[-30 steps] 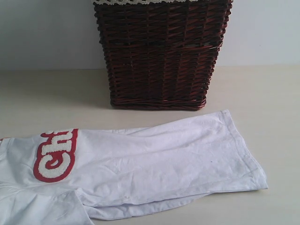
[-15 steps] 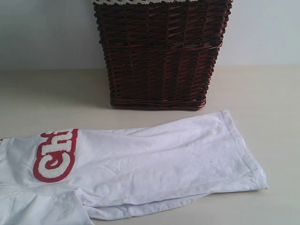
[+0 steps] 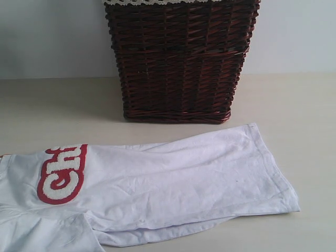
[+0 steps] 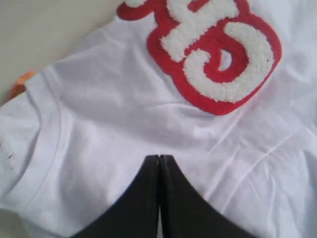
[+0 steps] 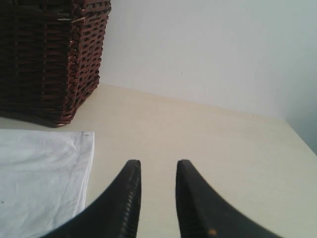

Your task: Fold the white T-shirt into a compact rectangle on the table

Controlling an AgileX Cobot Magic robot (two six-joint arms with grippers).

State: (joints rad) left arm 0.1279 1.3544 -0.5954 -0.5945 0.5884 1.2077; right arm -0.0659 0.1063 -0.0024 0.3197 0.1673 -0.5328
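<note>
The only writing I can make out is on the shirt [image 3: 173, 178]: big fuzzy white letters [image 3: 62, 173] edged in red. In the exterior view they run sideways up the cloth and read "Ch", with part of a third letter that may be an "i" cut off at the fold. The left wrist view shows the same letters [image 4: 213, 49] close up, the "C" whole and the "h" cut off by the top of the frame.
</note>
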